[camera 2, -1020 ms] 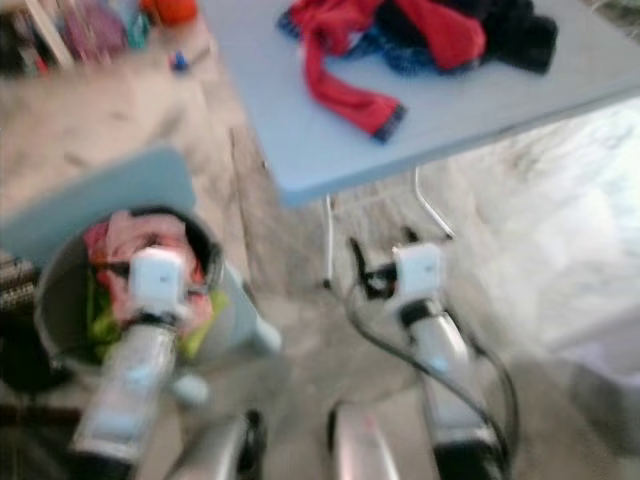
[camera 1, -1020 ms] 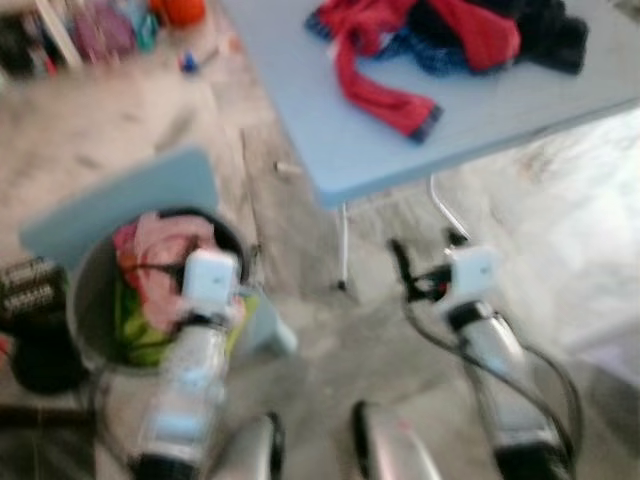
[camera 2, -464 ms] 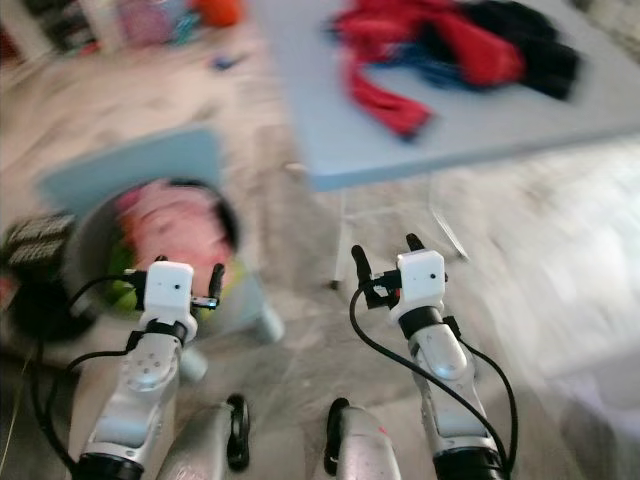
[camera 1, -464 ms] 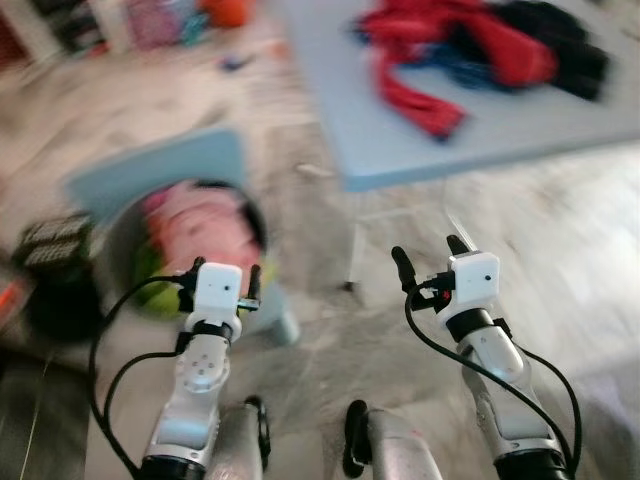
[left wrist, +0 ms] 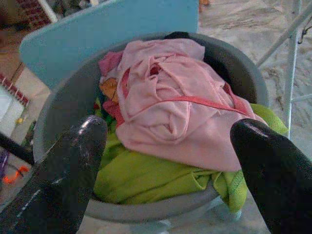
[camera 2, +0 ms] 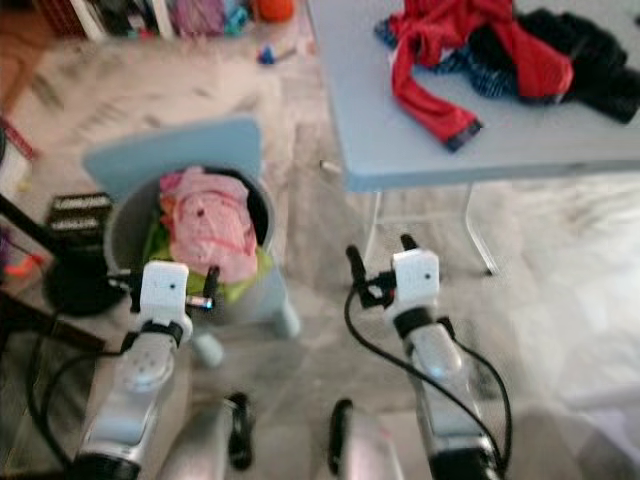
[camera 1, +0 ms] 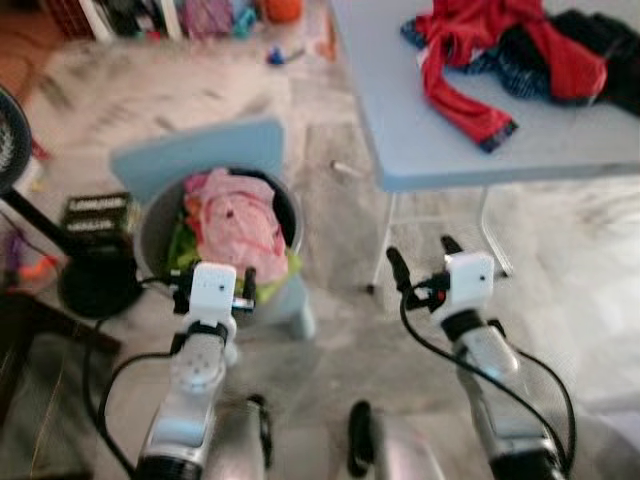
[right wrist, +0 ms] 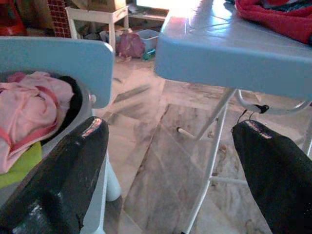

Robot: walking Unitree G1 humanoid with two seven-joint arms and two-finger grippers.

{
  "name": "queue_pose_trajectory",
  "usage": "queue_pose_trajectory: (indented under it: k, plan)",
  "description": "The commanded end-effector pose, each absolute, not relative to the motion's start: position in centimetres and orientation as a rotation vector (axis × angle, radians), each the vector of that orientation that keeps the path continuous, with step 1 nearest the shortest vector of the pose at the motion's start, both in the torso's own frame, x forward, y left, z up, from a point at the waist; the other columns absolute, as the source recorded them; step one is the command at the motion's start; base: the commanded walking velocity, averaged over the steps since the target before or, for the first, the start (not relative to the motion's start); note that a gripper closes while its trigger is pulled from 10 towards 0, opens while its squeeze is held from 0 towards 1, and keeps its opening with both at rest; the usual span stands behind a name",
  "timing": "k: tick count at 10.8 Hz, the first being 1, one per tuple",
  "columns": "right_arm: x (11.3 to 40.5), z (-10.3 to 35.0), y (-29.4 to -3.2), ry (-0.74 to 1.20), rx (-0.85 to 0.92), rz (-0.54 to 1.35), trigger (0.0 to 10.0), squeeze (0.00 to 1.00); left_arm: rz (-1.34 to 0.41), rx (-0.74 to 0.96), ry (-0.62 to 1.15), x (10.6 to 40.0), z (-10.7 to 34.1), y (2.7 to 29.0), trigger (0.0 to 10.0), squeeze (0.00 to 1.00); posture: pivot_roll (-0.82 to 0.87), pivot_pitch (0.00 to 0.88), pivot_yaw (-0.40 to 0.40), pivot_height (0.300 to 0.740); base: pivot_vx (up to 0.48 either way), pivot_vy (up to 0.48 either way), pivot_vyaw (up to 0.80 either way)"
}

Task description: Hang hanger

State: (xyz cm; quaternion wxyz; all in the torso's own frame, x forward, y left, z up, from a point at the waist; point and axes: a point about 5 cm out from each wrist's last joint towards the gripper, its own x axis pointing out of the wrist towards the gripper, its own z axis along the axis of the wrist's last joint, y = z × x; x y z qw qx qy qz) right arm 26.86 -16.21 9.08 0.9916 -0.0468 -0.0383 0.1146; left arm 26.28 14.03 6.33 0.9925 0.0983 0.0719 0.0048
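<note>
Grey basket (camera 1: pixel 150 225) of pink and green laundry (camera 1: pixel 238 225) sits on a blue chair (camera 1: pixel 200 155), centre left of the frame; half a second ago it lay further left, so we note the camera swung. Blue table (camera 1: pixel 420 140) with red and dark clothes (camera 1: pixel 505 45) fills the upper right. Left gripper (left wrist: pixel 165 161) hovers spread over the basket, grasping nothing. Right gripper (right wrist: pixel 170 161) is likewise spread and empty, lower centre near the table legs. We cannot locate a hanger.
</note>
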Motion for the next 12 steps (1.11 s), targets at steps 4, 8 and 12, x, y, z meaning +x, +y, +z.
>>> queue_pose_trajectory:
  k: [4,8,12]
  plan:
    - [27.15,8.72,-16.97,-0.027,-0.120,0.138,10.0,0.00,-0.002,0.202,0.180,26.13,5.72,14.08,10.0,0.00,-0.03,0.220,-0.018,0.740,0.000,0.000,0.00]
    - [27.17,8.71,-16.97,-0.025,-0.122,0.139,10.0,0.00,-0.003,0.202,0.180,26.14,5.73,14.10,10.0,0.00,-0.02,0.220,-0.017,0.740,0.000,0.000,0.00]
    - [27.17,8.71,-16.97,-0.025,-0.122,0.139,10.0,0.00,-0.003,0.202,0.180,26.14,5.73,14.10,10.0,0.00,-0.02,0.220,-0.017,0.740,0.000,0.000,0.00]
